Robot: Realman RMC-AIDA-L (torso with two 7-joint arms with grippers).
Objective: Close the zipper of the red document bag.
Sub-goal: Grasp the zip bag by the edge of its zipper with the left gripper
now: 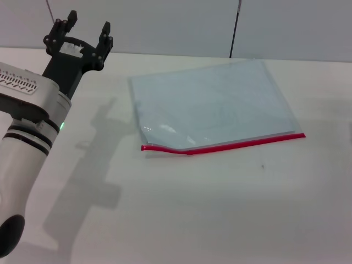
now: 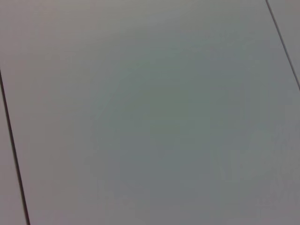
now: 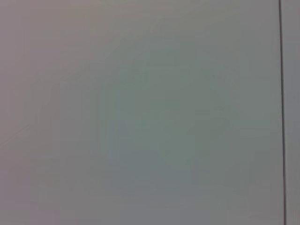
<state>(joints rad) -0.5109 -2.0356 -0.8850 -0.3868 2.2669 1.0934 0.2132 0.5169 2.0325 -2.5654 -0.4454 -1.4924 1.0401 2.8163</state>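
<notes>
Flat red document bag, contents indiscernible

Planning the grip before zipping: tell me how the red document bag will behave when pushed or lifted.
The red document bag looks thin and flat, so probably floppy and light. Lying loose on the smooth white table, it would likely slide when pushed. The zipper edge bows at one end, suggesting it bends easily.

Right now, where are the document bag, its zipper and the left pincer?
red document bag (image 1: 214, 104): head view, middle of the translucent panel.
zipper (image 1: 236, 143): head view, midway along the red strip.
left pincer (image 1: 85, 34): head view, gap between its open fingertips.
</notes>
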